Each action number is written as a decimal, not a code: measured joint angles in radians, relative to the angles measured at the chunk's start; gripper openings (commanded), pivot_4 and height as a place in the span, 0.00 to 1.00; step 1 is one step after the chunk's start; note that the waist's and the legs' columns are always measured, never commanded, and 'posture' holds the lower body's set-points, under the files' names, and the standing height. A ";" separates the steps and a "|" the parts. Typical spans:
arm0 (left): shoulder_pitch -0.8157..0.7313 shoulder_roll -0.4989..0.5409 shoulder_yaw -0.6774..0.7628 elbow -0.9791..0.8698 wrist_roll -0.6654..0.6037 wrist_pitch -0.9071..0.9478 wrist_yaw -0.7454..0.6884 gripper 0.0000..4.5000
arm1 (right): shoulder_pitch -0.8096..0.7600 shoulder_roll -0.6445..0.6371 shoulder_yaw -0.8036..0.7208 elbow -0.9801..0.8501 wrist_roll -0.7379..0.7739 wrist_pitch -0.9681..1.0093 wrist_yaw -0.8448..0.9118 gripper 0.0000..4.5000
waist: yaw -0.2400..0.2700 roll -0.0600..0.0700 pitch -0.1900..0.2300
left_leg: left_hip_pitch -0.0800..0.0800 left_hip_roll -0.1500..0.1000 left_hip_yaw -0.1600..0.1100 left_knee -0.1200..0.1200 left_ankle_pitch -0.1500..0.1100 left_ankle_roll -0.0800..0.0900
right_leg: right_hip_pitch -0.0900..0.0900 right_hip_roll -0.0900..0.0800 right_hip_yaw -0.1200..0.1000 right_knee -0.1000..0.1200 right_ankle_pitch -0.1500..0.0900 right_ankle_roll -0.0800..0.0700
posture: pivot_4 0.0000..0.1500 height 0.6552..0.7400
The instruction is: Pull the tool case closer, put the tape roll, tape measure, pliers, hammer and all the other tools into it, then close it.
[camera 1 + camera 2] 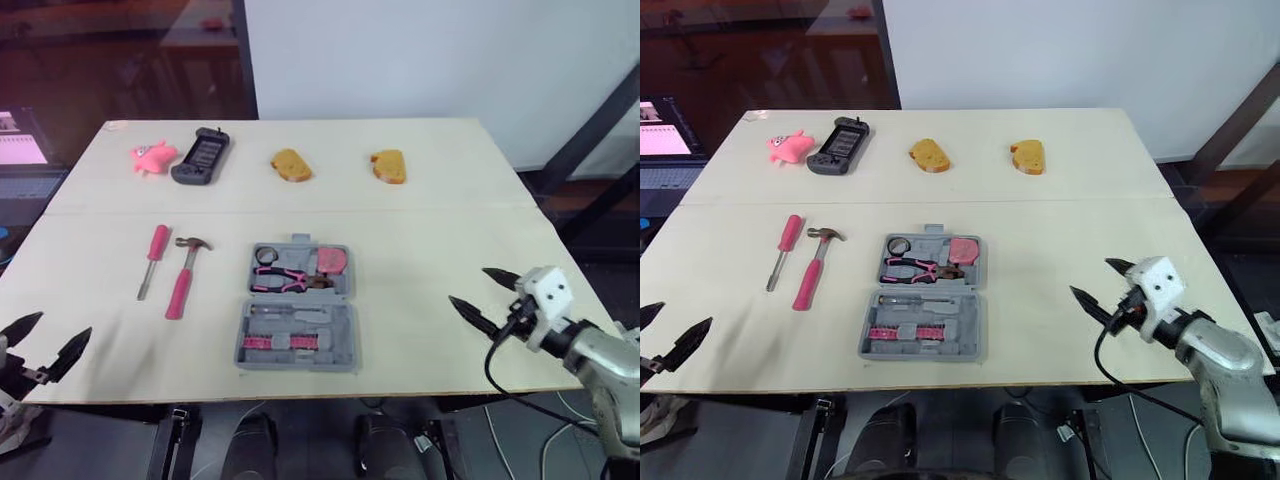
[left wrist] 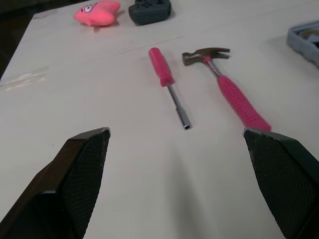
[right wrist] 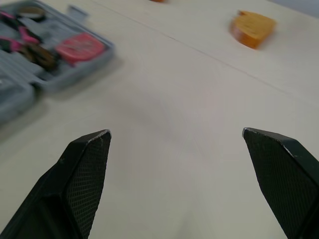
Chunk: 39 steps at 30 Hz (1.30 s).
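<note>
One tool case (image 1: 298,364) sits open mid-tabletop with one pliers (image 1: 280,278) and one tape measure (image 1: 330,260) inside. One hammer (image 1: 184,278) and one screwdriver (image 1: 153,258) lie to its left. My left gripper (image 1: 55,332) and right gripper (image 1: 472,287) are both spread wide and empty at the near edge.

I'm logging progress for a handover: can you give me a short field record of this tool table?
case: tool case, open, central
inside: pliers, tape measure
outside: hammer and screwdriver, left of the case
left gripper: open, empty
right gripper: open, empty, right of the case
far row: pink toy, black handheld, two yellow pieces
</note>
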State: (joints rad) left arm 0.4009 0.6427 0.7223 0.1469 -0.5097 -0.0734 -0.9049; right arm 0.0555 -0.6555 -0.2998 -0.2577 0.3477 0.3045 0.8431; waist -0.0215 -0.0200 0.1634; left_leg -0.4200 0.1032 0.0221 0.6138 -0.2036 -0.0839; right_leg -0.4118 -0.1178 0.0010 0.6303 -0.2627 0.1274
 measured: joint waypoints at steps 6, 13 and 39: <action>0.058 -0.080 -0.002 -0.156 -0.069 0.187 0.112 1.00 | -0.268 -0.105 0.173 -0.115 0.089 0.260 0.046 0.99 | 0.014 -0.001 0.000 | 0.000 0.000 -0.001 0.000 0.000 0.000 | 0.000 0.000 0.000 0.000 0.000 0.000 | 1.00 0.77; 0.016 -0.114 -0.088 -0.418 -0.086 0.421 0.339 1.00 | -0.541 -0.099 0.416 -0.188 0.153 0.470 0.109 0.99 | 0.026 -0.002 0.001 | -0.002 0.000 -0.001 0.001 0.000 0.000 | -0.001 0.000 0.000 0.000 0.000 -0.001 | 1.00 0.77; -0.758 -0.066 -0.480 -0.024 0.123 0.792 0.612 1.00 | -0.699 -0.082 0.481 -0.246 0.234 0.715 0.015 0.99 | 0.032 -0.004 0.001 | -0.005 -0.001 -0.002 0.001 0.000 0.000 | -0.003 0.001 -0.001 0.001 0.003 0.005 | 1.00 0.77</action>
State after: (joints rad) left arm -0.3573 0.5765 0.2425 0.1232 -0.3865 0.7190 -0.2927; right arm -0.6438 -0.7374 0.1812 -0.5036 0.5822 1.0198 0.8582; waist 0.0106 -0.0235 0.1647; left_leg -0.4250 0.1023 0.0204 0.6150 -0.2033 -0.0837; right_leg -0.4147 -0.1170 -0.0005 0.6316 -0.2600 0.1319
